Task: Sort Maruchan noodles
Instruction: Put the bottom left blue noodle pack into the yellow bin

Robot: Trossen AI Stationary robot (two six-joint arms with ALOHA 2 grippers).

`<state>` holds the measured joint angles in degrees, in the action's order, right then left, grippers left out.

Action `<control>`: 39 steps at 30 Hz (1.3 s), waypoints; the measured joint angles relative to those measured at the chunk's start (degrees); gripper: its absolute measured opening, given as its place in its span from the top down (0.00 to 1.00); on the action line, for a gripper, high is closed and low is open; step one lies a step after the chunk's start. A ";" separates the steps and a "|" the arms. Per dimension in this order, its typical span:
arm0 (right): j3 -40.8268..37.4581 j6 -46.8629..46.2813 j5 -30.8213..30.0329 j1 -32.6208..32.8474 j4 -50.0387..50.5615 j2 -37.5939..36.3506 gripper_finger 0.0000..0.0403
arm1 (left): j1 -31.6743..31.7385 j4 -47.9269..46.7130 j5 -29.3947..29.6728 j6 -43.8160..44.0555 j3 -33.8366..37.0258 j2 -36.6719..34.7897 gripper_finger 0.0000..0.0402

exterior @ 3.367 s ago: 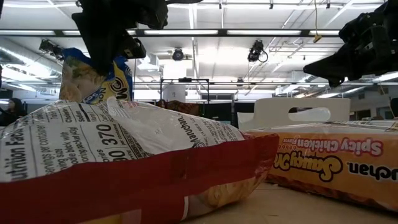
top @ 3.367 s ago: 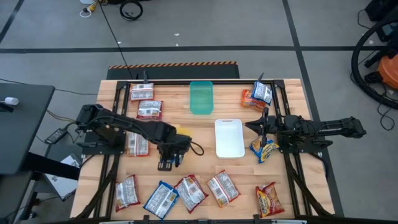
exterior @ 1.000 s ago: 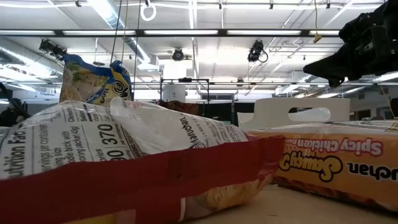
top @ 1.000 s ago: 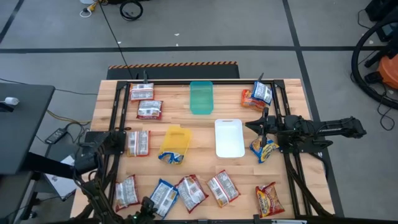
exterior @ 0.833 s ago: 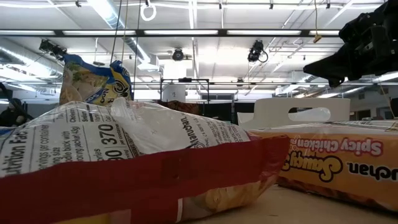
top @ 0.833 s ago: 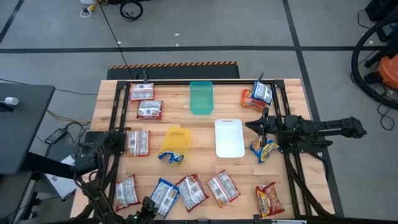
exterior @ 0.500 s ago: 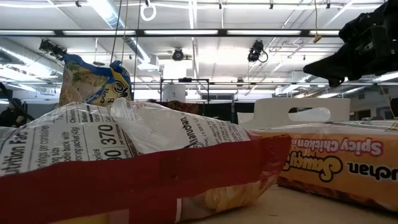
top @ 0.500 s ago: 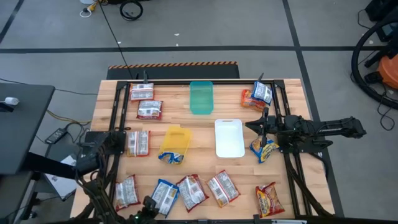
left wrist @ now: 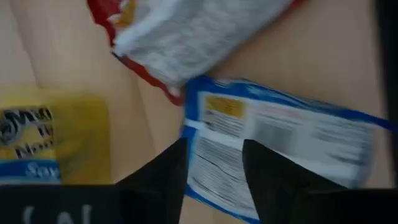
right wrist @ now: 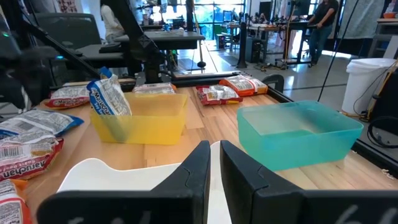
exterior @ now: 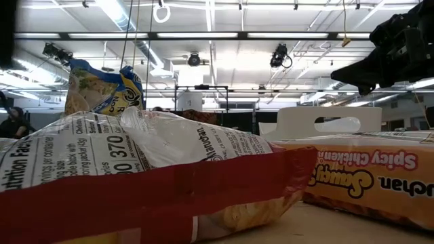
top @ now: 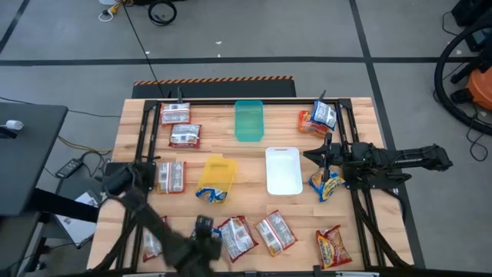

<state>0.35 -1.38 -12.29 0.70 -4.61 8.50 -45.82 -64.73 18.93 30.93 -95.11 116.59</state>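
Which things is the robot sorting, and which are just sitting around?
For the job:
- noodle packets
- yellow tray, one packet inside
- green tray
- white tray
- left claw, over the blue packet

Just lying about:
- cables on the floor
- white bin

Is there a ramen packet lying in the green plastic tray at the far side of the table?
No: in the high view the green plastic tray holds nothing, and the only packet in a tray is the blue-and-yellow one in the yellow tray.

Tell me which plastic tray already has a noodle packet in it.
The yellow plastic tray: a blue-and-yellow ramen packet leans in its near end. The green plastic tray and white plastic tray hold nothing.
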 joint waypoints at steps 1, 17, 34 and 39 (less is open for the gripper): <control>-0.02 0.00 0.00 0.00 0.00 0.02 0.89 | 1.27 1.13 -1.07 -0.93 1.37 -0.12 0.57; 0.00 0.01 0.00 -0.01 0.01 0.02 0.89 | 6.70 14.71 -12.12 -1.56 17.47 -1.26 0.53; 0.01 0.01 0.00 -0.01 0.03 0.02 0.89 | 5.94 15.61 -15.61 -0.12 17.88 -1.44 0.71; -0.02 0.01 0.00 -0.01 0.00 0.02 0.89 | 5.96 14.91 -15.53 -0.08 17.88 -1.46 0.95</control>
<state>0.34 -1.37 -12.29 0.69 -4.61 8.51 -39.86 -49.82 3.40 30.84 -77.23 115.14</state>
